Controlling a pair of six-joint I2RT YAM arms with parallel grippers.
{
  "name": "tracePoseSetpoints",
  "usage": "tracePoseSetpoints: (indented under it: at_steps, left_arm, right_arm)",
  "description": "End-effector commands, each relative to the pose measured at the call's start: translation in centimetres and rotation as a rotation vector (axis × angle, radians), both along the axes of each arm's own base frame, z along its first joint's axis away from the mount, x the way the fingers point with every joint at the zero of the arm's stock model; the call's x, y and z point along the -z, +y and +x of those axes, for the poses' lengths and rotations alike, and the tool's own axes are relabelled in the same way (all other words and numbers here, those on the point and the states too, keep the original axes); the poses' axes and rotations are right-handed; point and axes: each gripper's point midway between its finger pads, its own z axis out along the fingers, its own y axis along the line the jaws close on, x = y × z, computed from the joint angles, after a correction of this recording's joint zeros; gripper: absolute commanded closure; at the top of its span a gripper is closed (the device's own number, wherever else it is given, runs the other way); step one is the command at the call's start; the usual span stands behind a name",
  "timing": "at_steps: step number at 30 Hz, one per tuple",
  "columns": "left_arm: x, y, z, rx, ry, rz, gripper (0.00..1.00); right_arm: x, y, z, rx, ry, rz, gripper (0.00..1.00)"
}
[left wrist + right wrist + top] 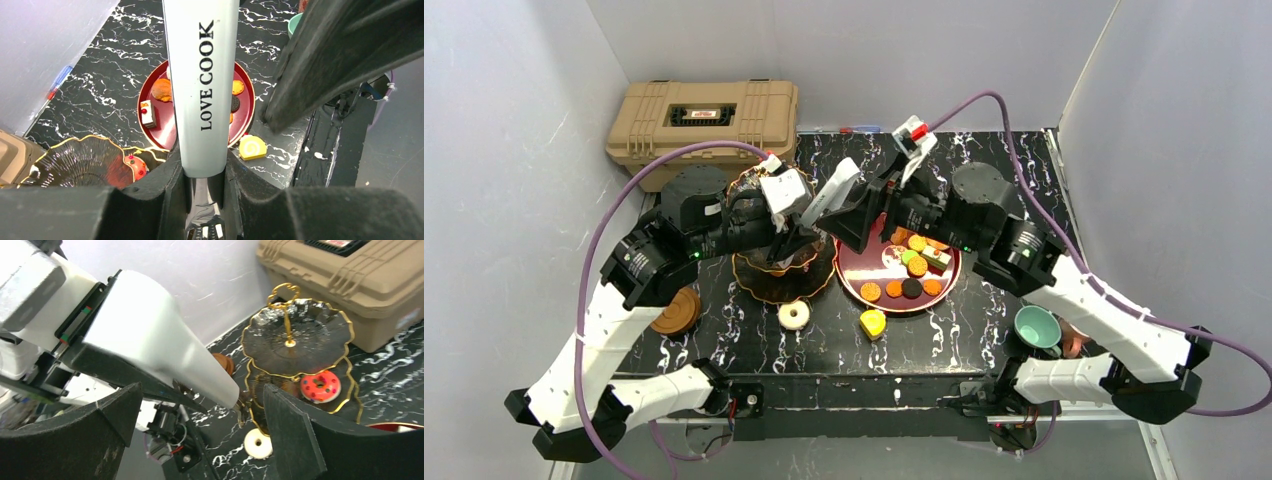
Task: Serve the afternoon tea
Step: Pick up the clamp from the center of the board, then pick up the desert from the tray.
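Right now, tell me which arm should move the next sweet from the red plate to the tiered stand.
Probably right. The left gripper is shut on the white utensil, with the red plate in front of it; the right gripper stands open and empty.

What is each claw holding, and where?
Left claw grips the white utensil where its handle meets the metal; right claw is open, holding nothing.

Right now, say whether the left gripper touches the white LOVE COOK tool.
Touching. The left wrist view shows the left gripper clamped on the white tool.
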Motion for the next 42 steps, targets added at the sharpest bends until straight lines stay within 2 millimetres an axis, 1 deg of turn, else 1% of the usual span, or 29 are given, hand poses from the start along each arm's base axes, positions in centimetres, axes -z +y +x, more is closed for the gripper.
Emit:
tracePoseSetpoints:
  at_steps: [1,3,5,7,12,14,17,23,25,29,30,34,38,39,40,42]
  left_arm:
    - [-2.3,-0.1,-0.9,0.041,-0.048,-0.048,1.0]
    - [-2.4,-0.1,-0.9,0.042,-0.055,-0.049,1.0]
    - [-2.2,0.0,-0.5,0.027,-0.061,-0.041,1.0]
    - [-1.7,0.0,0.0,0.007,-0.064,-0.026,1.0]
    - [-0.5,0.4,1.3,-0.045,-0.081,0.0,1.0]
    - [-0.5,0.6,1.9,-0.075,-0.097,0.005,1.0]
    - [-0.6,0.7,2.4,-0.096,-0.112,0.005,1.0]
    - [-0.7,0.7,3.0,-0.121,-0.117,0.006,1.0]
    - [-0.6,0.6,3.0,-0.118,-0.108,0.003,1.0]
    - [-0.3,0.4,2.9,-0.11,-0.093,0.006,1.0]
    - [-0.3,0.4,2.9,-0.109,-0.09,0.008,0.89]
    - [-0.6,0.5,2.6,-0.105,-0.089,0.009,0.4]
    - [-1.1,0.9,1.7,-0.094,-0.074,0.006,0.12]
    - [-1.1,1.2,1.5,-0.101,-0.066,0.011,0.06]
    - [-1.2,1.5,1.4,-0.106,-0.064,0.012,0.03]
    - [-1.1,2.1,1.2,-0.129,-0.056,0.017,0.02]
  right_arm:
    - [-2.0,2.1,-1.5,-0.194,0.014,0.077,0.02]
    - [-1.7,2.7,-1.0,-0.195,0.021,0.073,0.02]
    - [-1.5,3.3,-0.6,-0.194,0.026,0.077,0.02]
    - [-1.5,3.7,-0.1,-0.183,0.035,0.079,0.02]
    - [-2.4,4.1,0.5,-0.162,0.033,0.112,0.08]
    - [-2.3,4.2,0.9,-0.144,0.045,0.112,0.11]
    - [-1.7,4.2,1.7,-0.101,0.063,0.1,0.2]
    - [-0.2,4.4,3.1,-0.035,0.096,0.067,0.45]
    - [-0.3,4.3,3.3,-0.027,0.094,0.073,0.51]
    - [-0.6,3.9,3.6,0.001,0.077,0.071,0.58]
    - [-0.7,3.6,3.6,0.008,0.07,0.067,0.59]
    - [-0.5,2.6,4.2,0.059,0.039,0.031,0.61]
    - [1.2,1.2,5.5,0.153,0.014,-0.055,0.61]
    - [1.7,0.8,5.8,0.175,0.011,-0.077,0.61]
    - [2.1,0.4,6.0,0.193,0.004,-0.093,0.61]
    - [3.0,-0.2,6.6,0.231,-0.004,-0.128,0.61]
